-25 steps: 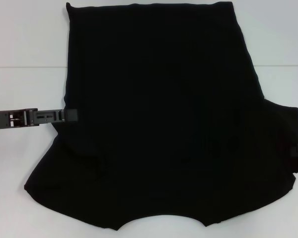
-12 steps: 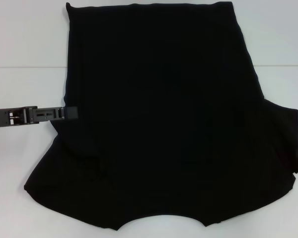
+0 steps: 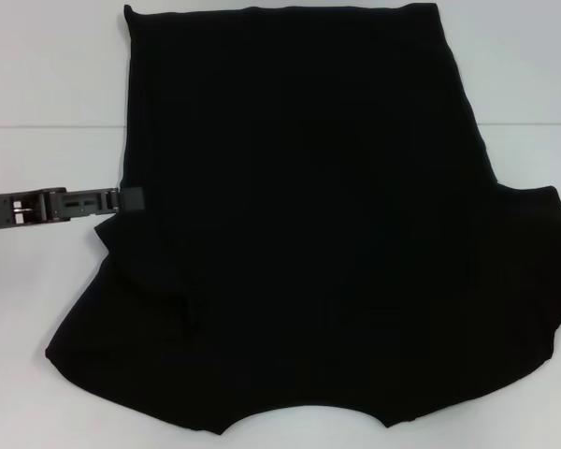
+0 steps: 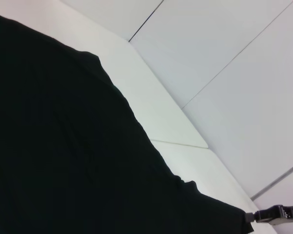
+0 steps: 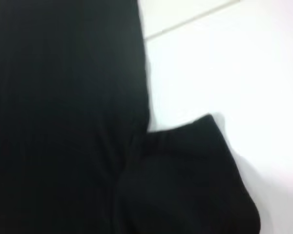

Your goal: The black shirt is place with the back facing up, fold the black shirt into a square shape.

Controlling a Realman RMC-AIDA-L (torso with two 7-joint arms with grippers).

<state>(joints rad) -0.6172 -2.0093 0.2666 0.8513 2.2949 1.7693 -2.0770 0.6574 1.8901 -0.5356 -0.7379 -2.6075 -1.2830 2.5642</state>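
The black shirt lies spread flat on the white table, plain side up, with its sleeves fanned out at the near corners. My left gripper reaches in from the left and is open above the shirt's left edge just above the left sleeve, where the cloth puckers. The left wrist view looks across the black shirt to my right gripper, which is at the tip of the far sleeve. The head view does not show the right gripper. In the right wrist view the right sleeve lies beside the shirt's body.
The white table shows bare on both sides of the shirt, with a thin seam line running across it. The shirt's near hem reaches the lower edge of the head view.
My left gripper has shifted slightly away and leftward. The right gripper has left the head view on the right, and the right sleeve now spreads farther out.
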